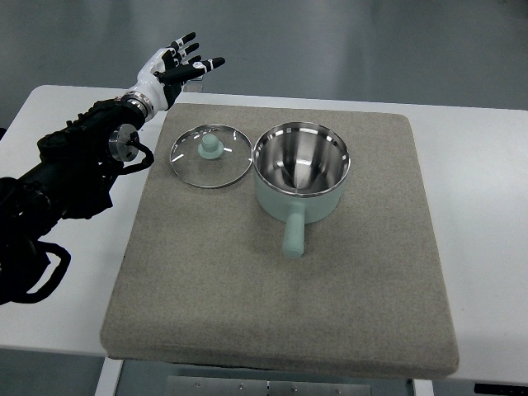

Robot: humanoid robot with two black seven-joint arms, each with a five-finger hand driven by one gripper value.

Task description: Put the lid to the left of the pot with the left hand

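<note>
1. The lid [211, 156] is a round glass one with a metal rim and a pale green knob in its middle; it lies flat, knob up, on the grey mat [280, 313]
2. It sits just to the left of the pot [300, 171], with its right edge at the pot's rim; whether the two touch cannot be told from this view
3. The pot is pale green outside and shiny steel inside, it stands upright and uncovered near the middle of the mat's far half, and its short green handle [294, 235] points toward the robot's side
4. The left hand [177, 64] is above and to the left of the lid, well apart from it, past the mat's far left corner; its fingers [186, 41] are spread wide and hold nothing
5. The left arm [74, 169], black and jointed, comes in from the picture's left edge and runs up across the white table [478, 181] beside the mat's left side
6. The mat is a square grey pad with rounded corners that covers most of the white table; grey floor [330, 41] shows beyond the table's far edge
</note>
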